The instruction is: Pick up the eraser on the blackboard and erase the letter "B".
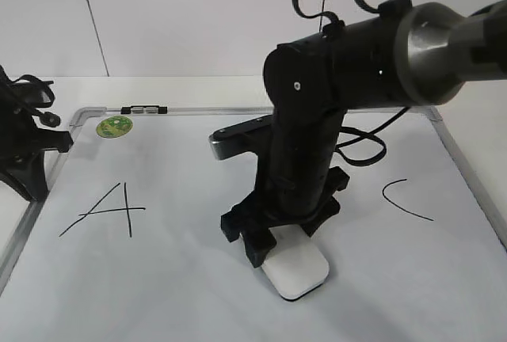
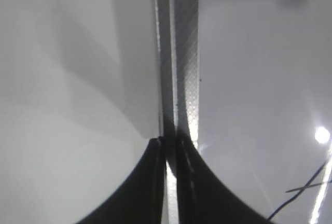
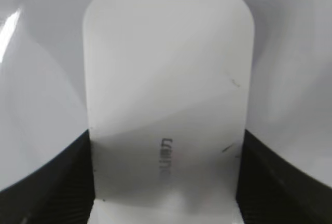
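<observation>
The right pincer (image 1: 273, 248) stands near the middle of the blackboard (image 1: 182, 279), pointing down, its two black fingers (image 3: 54, 182) pressed against the long sides of the eraser (image 1: 297, 271), so it is grasping the eraser. The eraser lies flat on the board surface, its free end pointing toward five o'clock in the exterior view. In the right wrist view the white top of the eraser fills the frame, and it carries small grey lettering close to the pincer, too blurred to read, plus a few faint dark scuffs near its right edge. On the board, a black handwritten "A" (image 1: 107, 211) sits at nine o'clock from the eraser and a "C" (image 1: 404, 199) at two o'clock; the letter "B" cannot be seen, as the arm covers the board's middle. A round green sticker (image 1: 114, 127) sits in the board's far left corner; its print is unreadable. The left pincer (image 2: 170, 182) is clenched, fingers nearly touching, over the board's silver frame (image 2: 184, 53) at the left edge.
</observation>
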Robot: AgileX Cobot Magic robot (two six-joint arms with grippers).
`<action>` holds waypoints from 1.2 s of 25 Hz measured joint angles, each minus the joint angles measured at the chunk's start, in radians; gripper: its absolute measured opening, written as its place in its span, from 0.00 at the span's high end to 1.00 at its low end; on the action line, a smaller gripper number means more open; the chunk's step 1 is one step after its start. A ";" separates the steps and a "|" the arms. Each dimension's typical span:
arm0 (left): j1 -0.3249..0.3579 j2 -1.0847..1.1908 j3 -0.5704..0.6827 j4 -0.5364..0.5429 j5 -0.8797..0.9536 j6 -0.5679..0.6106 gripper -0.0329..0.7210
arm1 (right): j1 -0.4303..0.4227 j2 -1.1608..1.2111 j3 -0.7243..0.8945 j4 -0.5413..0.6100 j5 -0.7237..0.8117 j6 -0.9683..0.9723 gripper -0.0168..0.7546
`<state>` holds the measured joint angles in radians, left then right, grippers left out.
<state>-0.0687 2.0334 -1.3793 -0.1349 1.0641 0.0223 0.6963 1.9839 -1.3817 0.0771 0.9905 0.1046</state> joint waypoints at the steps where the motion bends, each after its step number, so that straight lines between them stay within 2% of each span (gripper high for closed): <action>1: 0.000 0.000 0.000 -0.002 0.000 0.000 0.93 | -0.021 0.000 0.000 0.000 -0.001 0.002 0.23; 9: 0.000 0.000 0.000 -0.008 0.000 0.000 0.93 | -0.244 0.000 -0.010 -0.031 -0.009 0.012 0.23; 15: 0.000 0.000 0.000 -0.014 0.003 0.000 0.93 | -0.263 0.018 -0.065 -0.048 0.052 0.012 0.23; 20: 0.000 0.000 0.000 -0.016 0.007 0.000 0.93 | -0.263 0.020 -0.196 -0.042 0.159 0.012 0.23; 24: 0.000 0.000 0.000 -0.018 0.007 0.000 0.93 | -0.263 0.020 -0.301 -0.094 0.215 0.014 0.23; 30: 0.000 0.000 0.000 -0.020 0.007 0.000 0.93 | -0.333 0.010 -0.338 -0.133 0.230 0.024 0.23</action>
<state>-0.0687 2.0334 -1.3793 -0.1548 1.0714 0.0223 0.3630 1.9941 -1.7197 -0.0558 1.2200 0.1284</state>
